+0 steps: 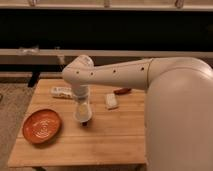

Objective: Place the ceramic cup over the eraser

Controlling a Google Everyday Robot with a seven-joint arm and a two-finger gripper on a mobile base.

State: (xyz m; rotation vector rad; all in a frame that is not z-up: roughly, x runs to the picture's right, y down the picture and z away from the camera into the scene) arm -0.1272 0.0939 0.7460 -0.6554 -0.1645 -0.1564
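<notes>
My gripper (82,104) hangs down from the big white arm over the left-middle of the wooden table (115,142). It is empty and partly open. The eraser (85,123) shows only as a small dark bit under the gripper's lower edge; the rest is hidden by the gripper. I cannot tell whether the gripper touches the table.
An orange plate (42,126) lies at the table's left front. A pale labelled bottle (61,92) lies at the back left. A whitish block (111,101) and a small reddish object (121,91) lie right of the gripper.
</notes>
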